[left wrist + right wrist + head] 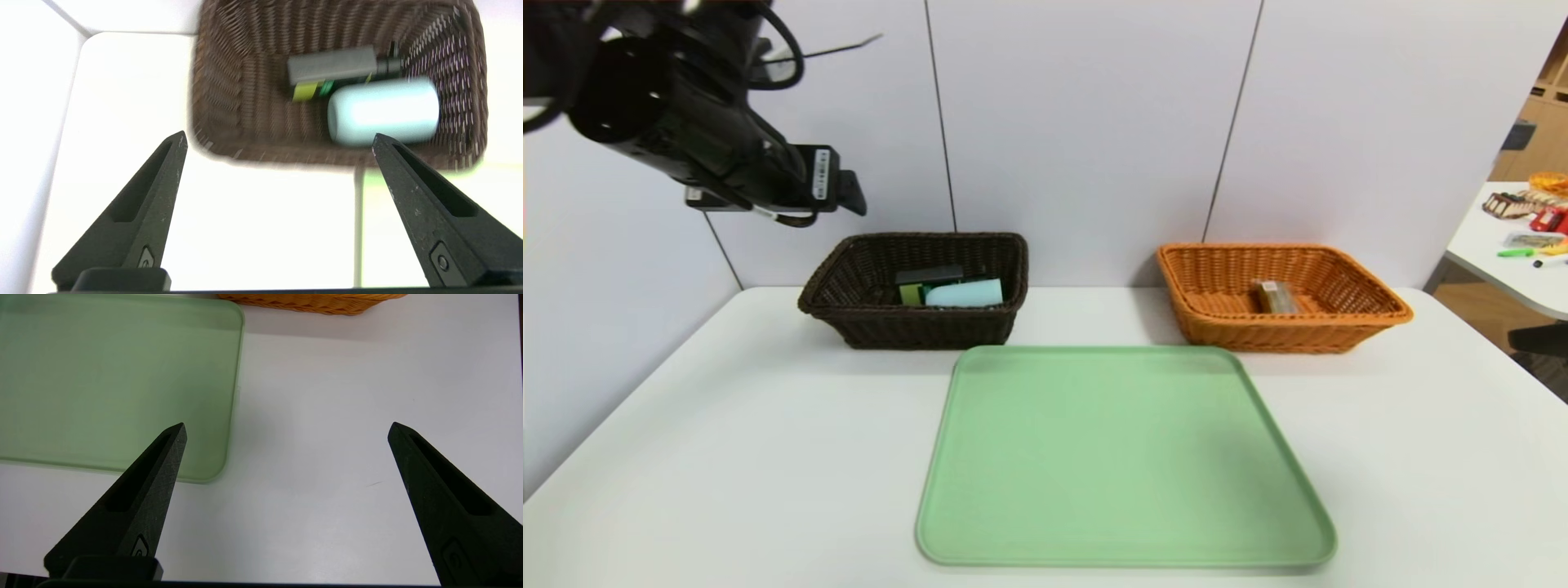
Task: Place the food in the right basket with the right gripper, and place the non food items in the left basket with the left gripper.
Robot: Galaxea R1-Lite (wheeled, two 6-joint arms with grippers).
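Observation:
The dark brown left basket (849,253) holds the black pump bottle (927,278) and the blue-grey cup (968,294), both lying on their sides. In the left wrist view the cup (384,110) lies beside the bottle (331,67) inside that basket (229,81). My left gripper (278,138) hangs open and empty, high above the basket's near rim. The snack bar (1274,296) lies in the orange right basket (1347,278). My right gripper (287,426) is open and empty over bare table, beside the tray's corner, with the orange basket's edge (314,302) farther off.
A green tray (1119,457) with nothing on it lies mid-table in front of both baskets; its corner (102,375) shows in the right wrist view. The left arm (686,106) is raised at the upper left. A side table (1503,245) with clutter stands at the far right.

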